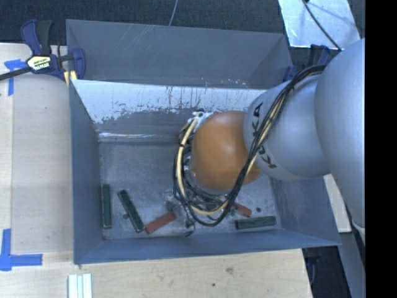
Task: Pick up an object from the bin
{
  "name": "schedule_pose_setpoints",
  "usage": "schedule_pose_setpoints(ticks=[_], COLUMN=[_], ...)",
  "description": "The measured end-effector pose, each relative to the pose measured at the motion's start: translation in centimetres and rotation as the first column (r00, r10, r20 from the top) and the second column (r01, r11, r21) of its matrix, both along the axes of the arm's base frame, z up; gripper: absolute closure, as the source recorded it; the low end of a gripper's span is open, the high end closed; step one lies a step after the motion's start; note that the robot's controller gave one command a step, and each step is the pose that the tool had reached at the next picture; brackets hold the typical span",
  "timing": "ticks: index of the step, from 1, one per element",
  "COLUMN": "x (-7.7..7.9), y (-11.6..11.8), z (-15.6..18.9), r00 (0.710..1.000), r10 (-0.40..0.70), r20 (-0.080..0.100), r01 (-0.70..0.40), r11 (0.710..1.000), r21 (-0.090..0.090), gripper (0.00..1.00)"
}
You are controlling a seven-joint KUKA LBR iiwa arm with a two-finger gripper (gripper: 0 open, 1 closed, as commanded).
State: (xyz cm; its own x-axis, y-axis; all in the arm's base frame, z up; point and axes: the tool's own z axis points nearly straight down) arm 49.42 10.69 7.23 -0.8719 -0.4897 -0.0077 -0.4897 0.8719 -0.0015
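Observation:
My gripper (184, 213) is low near the bin's front wall, mostly covered by the arm's orange cover and cables. A red-brown stick (159, 223) lies just to its left on the floor, with its right end reaching up to the gripper. A short red piece (244, 211) pokes out to the gripper's right. Next to that piece, along the front wall, lies a dark green bar (255, 223).
Two more dark green bars lie at the front left, one upright along the left wall (107, 205) and one slanted (130, 211). The arm reaches in from the right and covers the bin's middle and right.

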Motion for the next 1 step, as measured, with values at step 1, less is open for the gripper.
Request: schedule_pose_setpoints(ticks=[1], x=[-0.12], y=[-0.03], z=[-0.2], r00=[1.0], r10=[0.0], r20=[-0.004], r01=[0.0], r11=[1.0], r21=[-0.001], gripper=[0.0])
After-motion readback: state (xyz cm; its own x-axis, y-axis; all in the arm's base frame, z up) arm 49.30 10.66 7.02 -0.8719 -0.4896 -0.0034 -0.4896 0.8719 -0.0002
